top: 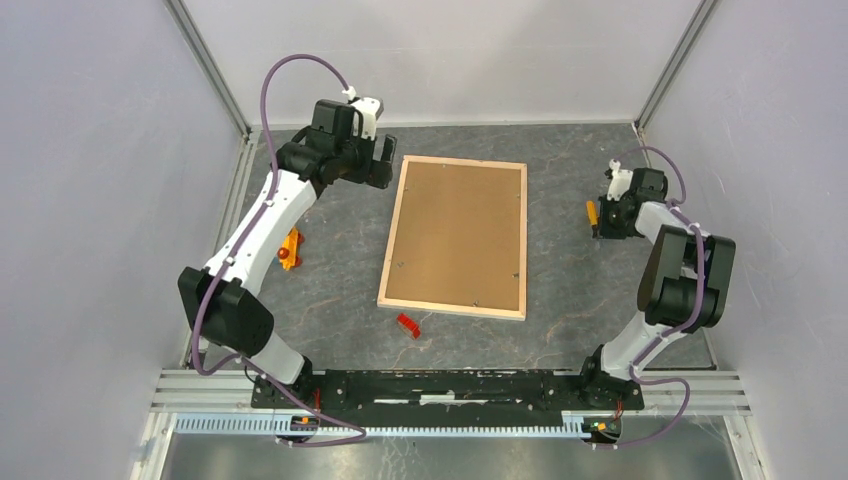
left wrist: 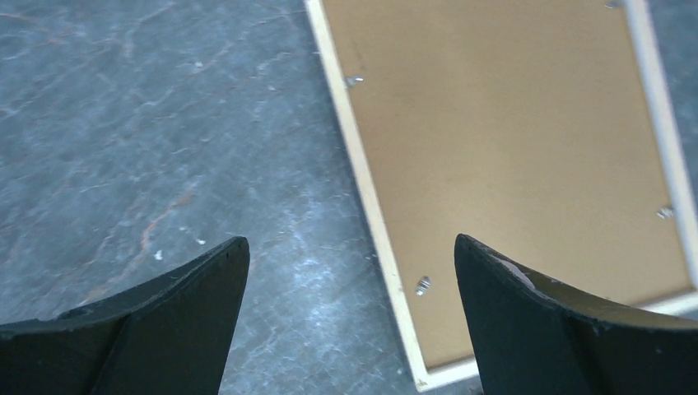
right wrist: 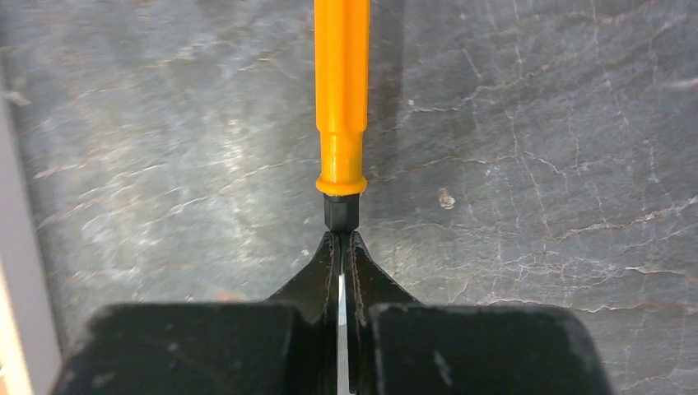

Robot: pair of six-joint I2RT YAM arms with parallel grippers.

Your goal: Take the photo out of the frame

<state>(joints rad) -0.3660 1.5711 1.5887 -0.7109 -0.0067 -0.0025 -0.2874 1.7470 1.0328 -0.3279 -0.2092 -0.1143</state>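
Frame (top: pixel 391 240) face down mid-table on dark grey marbled tabletop (top: pixel 560 290), brown backing board (top: pixel 458 233) up, photo hidden, pale grey walls (top: pixel 90 150) around; left gripper (left wrist: pixel 350 251) gaping beside far-left corner, right gripper (right wrist: pixel 340 239) pinched onto orange tool (right wrist: pixel 342 90).

Robot lab test cell, prob.: plain grey wall panels (top: pixel 90 150) w/ alu posts (top: pixel 210 70); left arm (top: pixel 265 215) & right arm (top: pixel 690 275) bolted to alu rail (top: pixel 450 385); dark stone-look tabletop (top: pixel 560 290).
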